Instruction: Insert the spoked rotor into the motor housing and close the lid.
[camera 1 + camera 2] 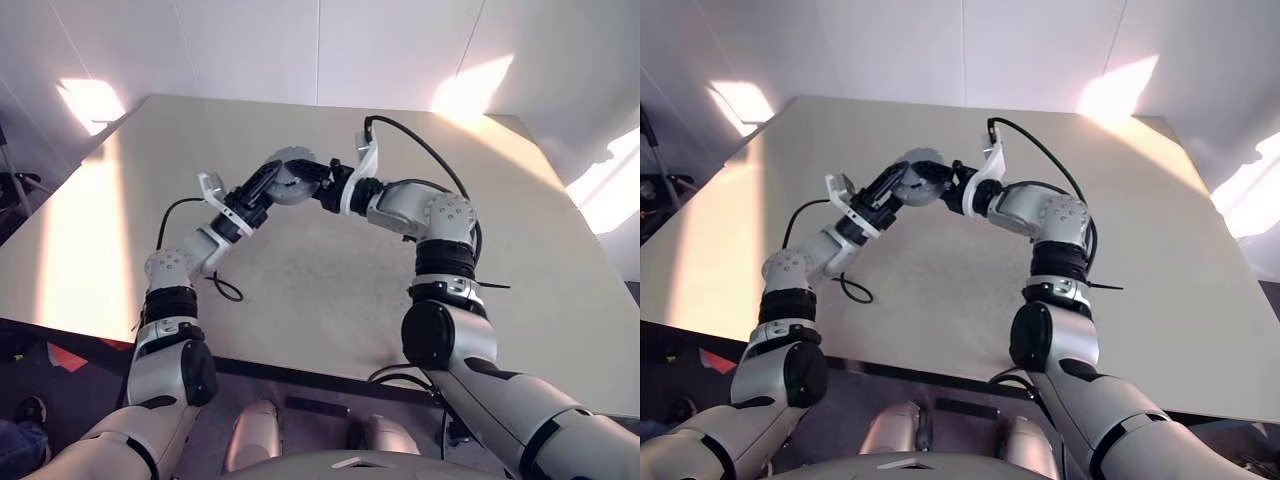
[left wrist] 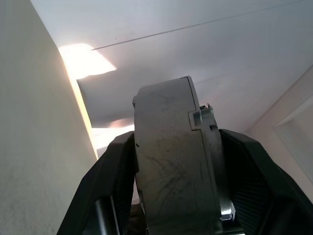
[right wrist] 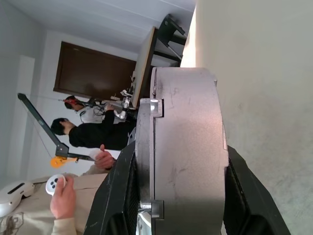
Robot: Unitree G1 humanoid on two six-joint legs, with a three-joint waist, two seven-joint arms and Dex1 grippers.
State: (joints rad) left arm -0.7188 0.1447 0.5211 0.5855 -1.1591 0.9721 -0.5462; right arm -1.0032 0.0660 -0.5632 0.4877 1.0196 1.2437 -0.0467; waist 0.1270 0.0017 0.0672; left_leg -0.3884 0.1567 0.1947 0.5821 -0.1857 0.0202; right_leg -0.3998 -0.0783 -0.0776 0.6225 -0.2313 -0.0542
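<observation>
Left eye view: above the table [image 1: 330, 290], left gripper [image 1: 272, 182] and right gripper [image 1: 318, 180] meet from opposite sides, both jaws clamped across the face-up motor housing [image 1: 293, 176], lid apparently seated; neither arm nearer.

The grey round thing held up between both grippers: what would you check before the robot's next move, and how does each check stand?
1. Right gripper clamped on the motor housing: ok, a finger on each side of its rim.
2. Left gripper gripping the housing too: ok, its fingers flank it.
3. Housing lifted off the table: ok.
4. Lid sitting flush on the housing: cannot tell; only a seam and clips show.
5. Rotor inside: cannot tell, hidden.
6. People off to the side: ok, they stand apart from the arms.
</observation>
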